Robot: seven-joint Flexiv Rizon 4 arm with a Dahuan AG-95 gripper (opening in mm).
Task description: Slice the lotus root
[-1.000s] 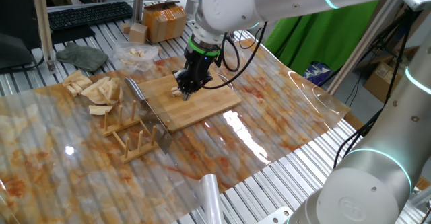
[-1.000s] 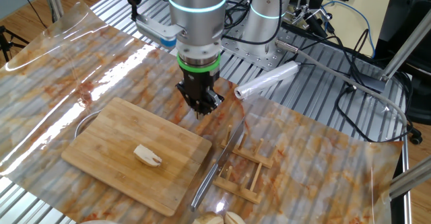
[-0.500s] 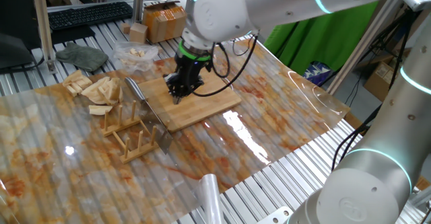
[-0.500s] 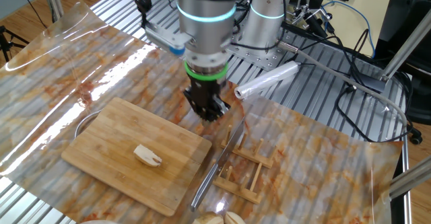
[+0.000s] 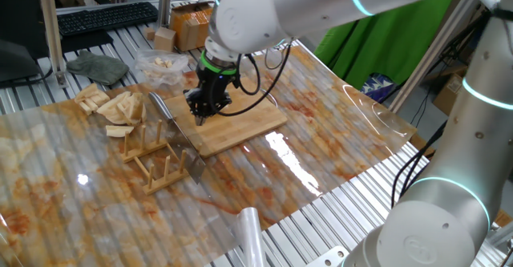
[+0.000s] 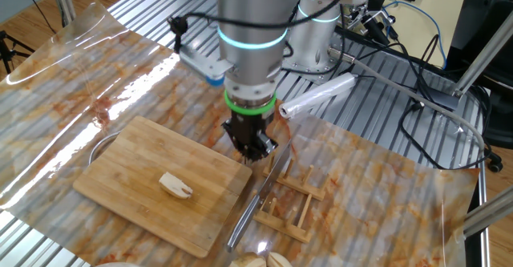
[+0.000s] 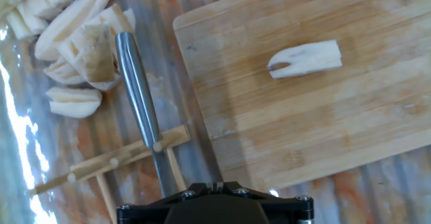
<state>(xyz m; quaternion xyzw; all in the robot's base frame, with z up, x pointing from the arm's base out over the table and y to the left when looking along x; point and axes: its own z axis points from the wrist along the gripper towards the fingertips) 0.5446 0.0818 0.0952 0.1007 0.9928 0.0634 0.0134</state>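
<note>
Bamboo board (image 6: 152,188): just beside the gripper.
Gripper (image 6: 252,155): fingers closed together, empty, pointing down.
Knife (image 7: 140,103): on wooden rack (image 7: 114,161), directly beneath gripper.
Lotus root (image 6: 175,186): on board, apart from gripper.

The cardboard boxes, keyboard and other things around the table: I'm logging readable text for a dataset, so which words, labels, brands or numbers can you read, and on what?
None can be read.
Cardboard box: its markings are too small and blurred.
Keyboard: its key legends are too small.
Bamboo board, knife and lotus root: no text shows in the hand view.
</note>
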